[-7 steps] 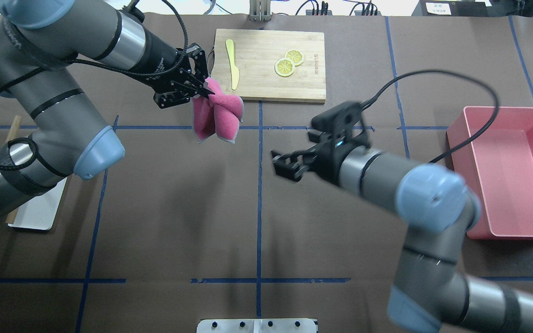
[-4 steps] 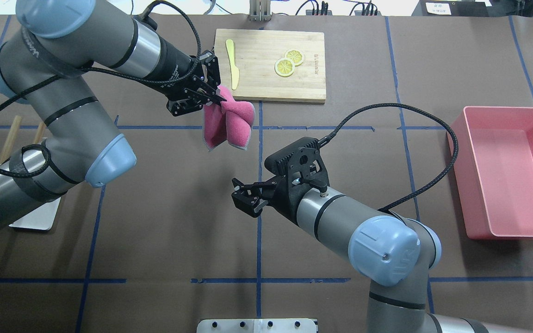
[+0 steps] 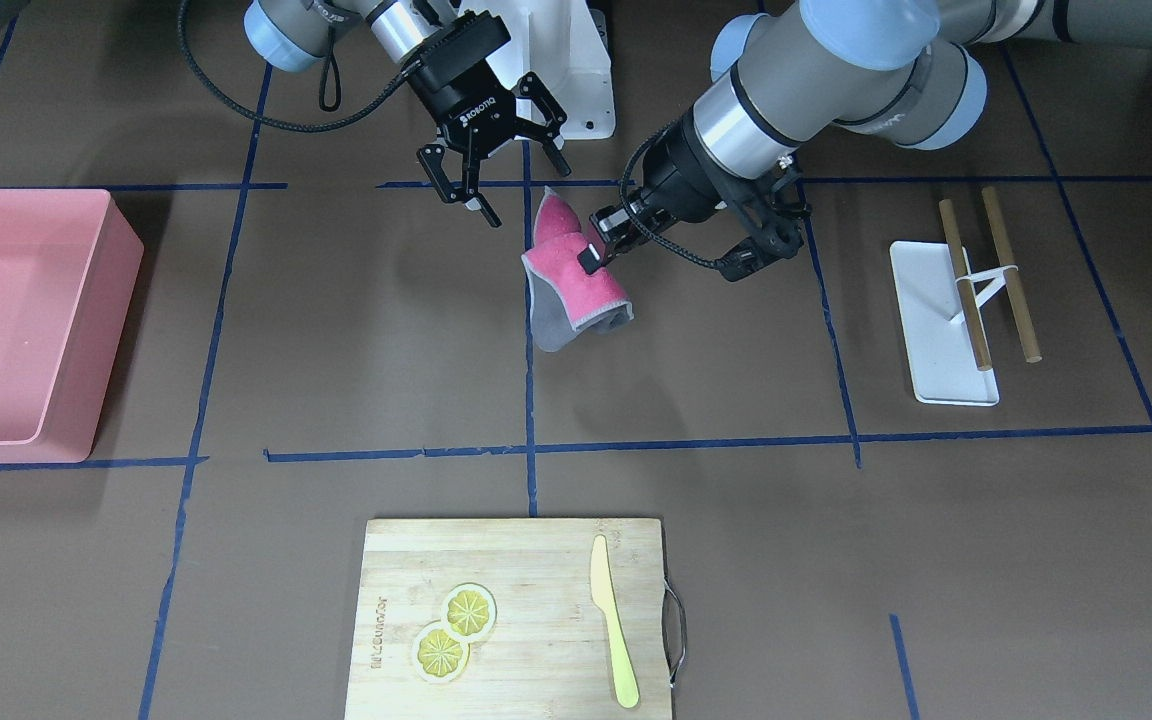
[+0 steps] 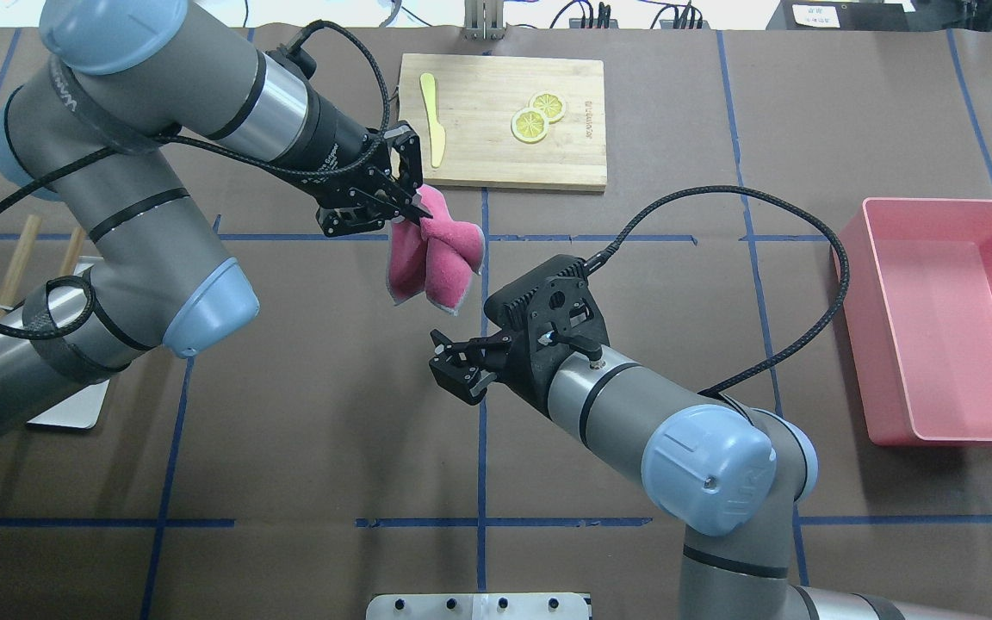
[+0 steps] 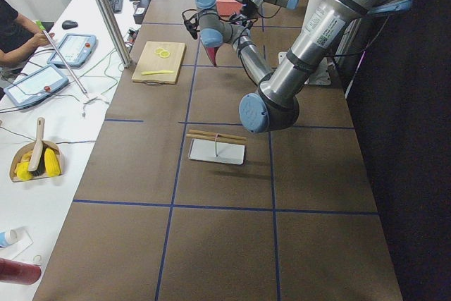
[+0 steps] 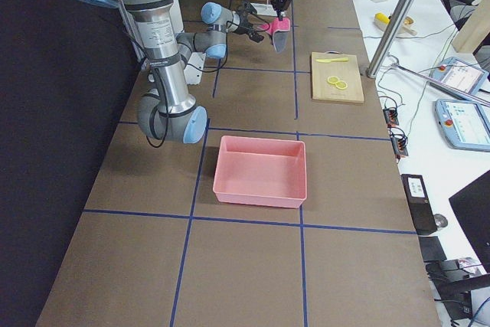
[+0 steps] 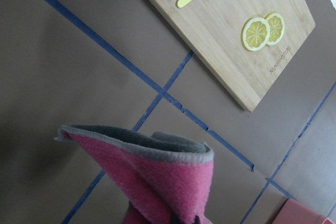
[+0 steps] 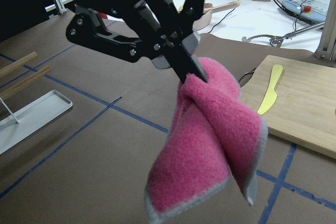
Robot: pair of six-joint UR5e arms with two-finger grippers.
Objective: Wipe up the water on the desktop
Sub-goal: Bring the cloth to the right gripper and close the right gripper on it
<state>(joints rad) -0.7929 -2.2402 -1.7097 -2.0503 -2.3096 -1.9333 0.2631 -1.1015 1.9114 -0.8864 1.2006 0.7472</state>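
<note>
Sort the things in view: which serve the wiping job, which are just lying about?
Job: pink cloth, pinched in the left arm's jaws; desktop.
Lying about: cutting board, yellow knife, lemon slices, pink bin, white stand with sticks.

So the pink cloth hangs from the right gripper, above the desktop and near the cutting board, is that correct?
Not quite. The pink cloth hangs from the left gripper, not the right one. The overhead exterior view shows it pinched by the arm that comes in from the left, while the right gripper is open and empty. The rest holds: it is above the desktop, near the cutting board.
</note>
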